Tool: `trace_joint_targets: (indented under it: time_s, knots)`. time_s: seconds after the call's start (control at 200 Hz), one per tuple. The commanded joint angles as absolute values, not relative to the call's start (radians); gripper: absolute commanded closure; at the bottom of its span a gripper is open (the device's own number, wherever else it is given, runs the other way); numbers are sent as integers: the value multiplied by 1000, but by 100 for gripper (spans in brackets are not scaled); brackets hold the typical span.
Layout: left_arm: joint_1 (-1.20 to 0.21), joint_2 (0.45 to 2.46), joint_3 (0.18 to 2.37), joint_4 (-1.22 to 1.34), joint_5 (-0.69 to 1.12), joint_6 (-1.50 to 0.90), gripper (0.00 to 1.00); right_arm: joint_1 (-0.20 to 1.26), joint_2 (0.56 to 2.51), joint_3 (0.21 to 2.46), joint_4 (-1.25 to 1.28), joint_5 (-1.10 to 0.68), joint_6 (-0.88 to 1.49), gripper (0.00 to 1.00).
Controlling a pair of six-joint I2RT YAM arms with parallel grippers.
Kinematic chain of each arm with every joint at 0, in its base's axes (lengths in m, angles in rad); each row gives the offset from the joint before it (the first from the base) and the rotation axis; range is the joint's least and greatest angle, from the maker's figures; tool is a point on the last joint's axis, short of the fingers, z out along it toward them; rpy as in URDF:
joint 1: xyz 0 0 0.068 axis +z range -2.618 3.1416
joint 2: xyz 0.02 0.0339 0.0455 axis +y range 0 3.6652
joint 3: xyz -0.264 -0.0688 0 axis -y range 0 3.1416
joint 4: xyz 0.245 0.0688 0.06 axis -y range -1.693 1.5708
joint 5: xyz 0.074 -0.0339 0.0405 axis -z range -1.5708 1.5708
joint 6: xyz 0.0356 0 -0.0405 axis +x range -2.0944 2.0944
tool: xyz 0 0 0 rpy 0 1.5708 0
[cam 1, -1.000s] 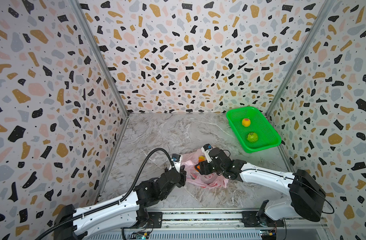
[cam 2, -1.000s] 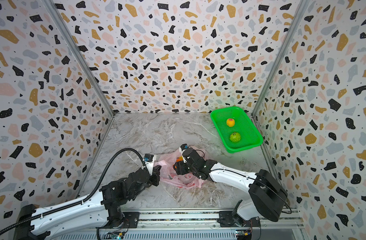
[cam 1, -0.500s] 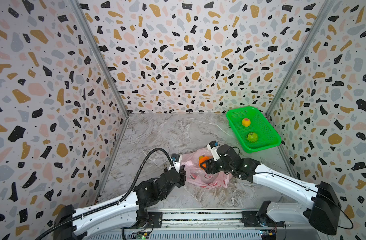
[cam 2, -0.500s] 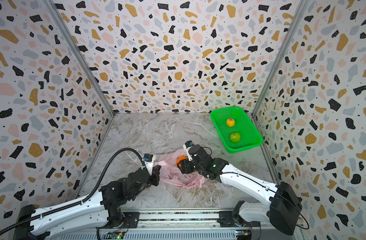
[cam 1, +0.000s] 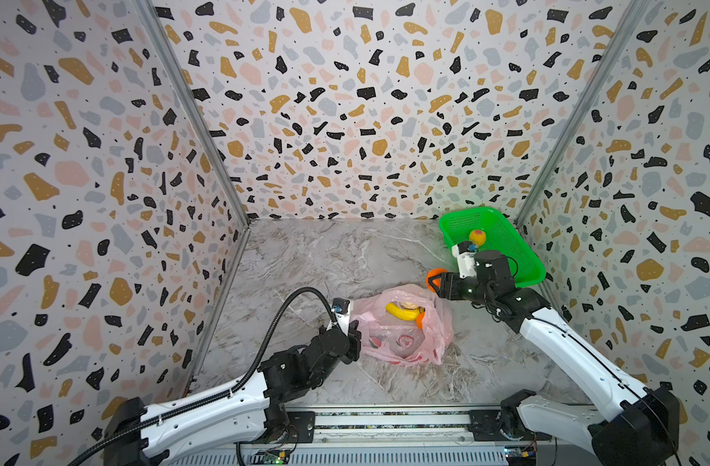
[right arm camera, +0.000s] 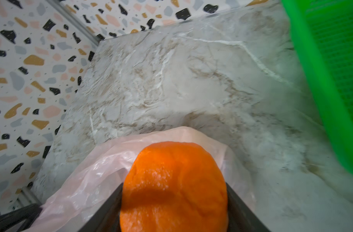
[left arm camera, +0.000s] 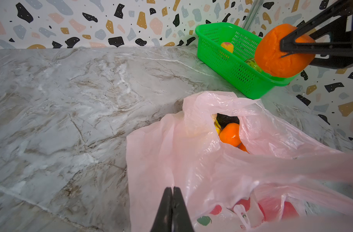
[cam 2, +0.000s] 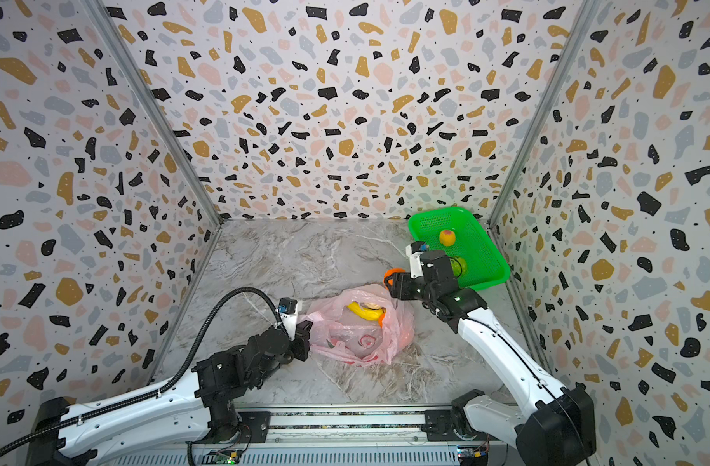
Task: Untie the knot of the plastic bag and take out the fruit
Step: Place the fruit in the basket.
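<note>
The pink plastic bag [cam 1: 402, 335] [cam 2: 357, 335] lies on the marble floor with its mouth gaping upward. No knot shows. Fruit sits inside: a yellow banana [cam 1: 402, 311] and an orange one [left arm camera: 229, 134]. My left gripper [left arm camera: 172, 192] is shut, pinching the bag's left edge [cam 1: 357, 322]. My right gripper [cam 1: 434, 279] is shut on an orange fruit [right arm camera: 173, 186] [left arm camera: 272, 54]. It holds the fruit in the air, above and to the right of the bag, close to the basket's near corner.
A green perforated basket [cam 1: 476, 212] [left arm camera: 227, 66] stands at the back right against the wall. It holds a yellow-red peach [cam 1: 477, 237] and a green round fruit [cam 2: 459, 266]. Patterned walls close in three sides.
My right gripper has risen out of the bag's mouth with the orange fruit and swung right and back toward the basket. The left gripper has kept its place on the bag.
</note>
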State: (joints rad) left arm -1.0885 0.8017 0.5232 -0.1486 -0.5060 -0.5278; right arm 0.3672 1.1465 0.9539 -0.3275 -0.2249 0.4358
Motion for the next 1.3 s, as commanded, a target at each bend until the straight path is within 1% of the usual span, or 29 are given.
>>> trace_joint_targets:
  time_s: [0.0,0.14,0.26,0.425,0.581,0.871,1.116,1.226,1.296]
  knots:
    - [-1091,795,514,-112,-501,-522,100,240,1174,993,-265,-264,391,36]
    - [-1092,798,512,-106,-492,-516,100,92,1266,995,-166,-270,395,37]
    - [-1092,795,511,-105,-490,-511,100,9,1363,1036,-122,-246,392,36]
    - [-1092,790,504,-98,-490,-512,100,-53,1487,1112,-79,-168,372,36]
    - [-1092,789,502,-100,-492,-512,100,-114,1618,1222,-90,-113,345,36]
    - [-1091,785,500,-98,-497,-515,100,-185,1842,1414,-136,-99,298,36]
    - [-1091,785,498,-100,-502,-517,100,-206,1963,1480,-148,-101,297,35]
    - [-1092,784,499,-101,-504,-518,100,-206,2000,1510,-174,-89,290,29]
    - [-1091,781,497,-101,-506,-517,100,-206,2014,1519,-187,-85,285,21]
